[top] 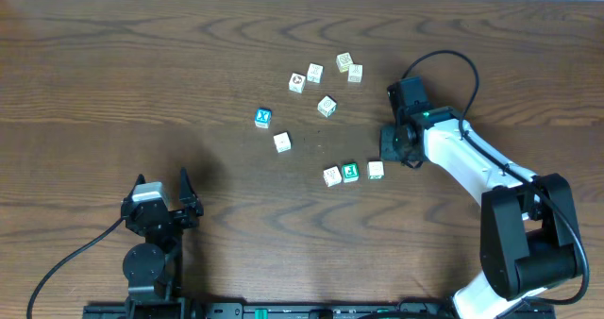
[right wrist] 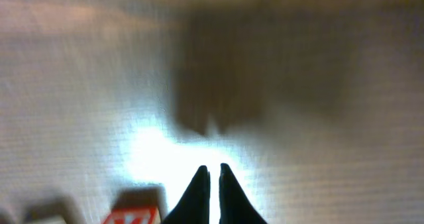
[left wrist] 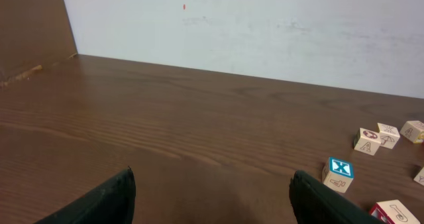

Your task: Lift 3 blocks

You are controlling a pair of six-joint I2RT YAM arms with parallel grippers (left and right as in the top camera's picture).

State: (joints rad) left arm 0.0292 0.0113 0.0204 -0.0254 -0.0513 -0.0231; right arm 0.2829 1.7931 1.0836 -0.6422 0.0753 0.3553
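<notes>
Three blocks lie in a short row near the table's middle: a green-faced block (top: 350,172), a cream one (top: 331,176) on its left, and a plain cream one (top: 376,170) on its right. All rest on the wood. My right gripper (top: 386,149) hovers just behind the plain cream block. In the blurred right wrist view its fingers (right wrist: 213,168) are shut together with nothing between them, and a cube with a red mark (right wrist: 132,217) lies beside them at lower left. My left gripper (top: 162,181) stands open over bare wood at the front left (left wrist: 212,176).
A blue-faced X cube (top: 263,118) (left wrist: 340,173) and a cream cube (top: 282,142) lie left of the row. Several more cream letter cubes (top: 315,73) are scattered behind it. The right arm's black cable (top: 444,59) loops over the table's back right.
</notes>
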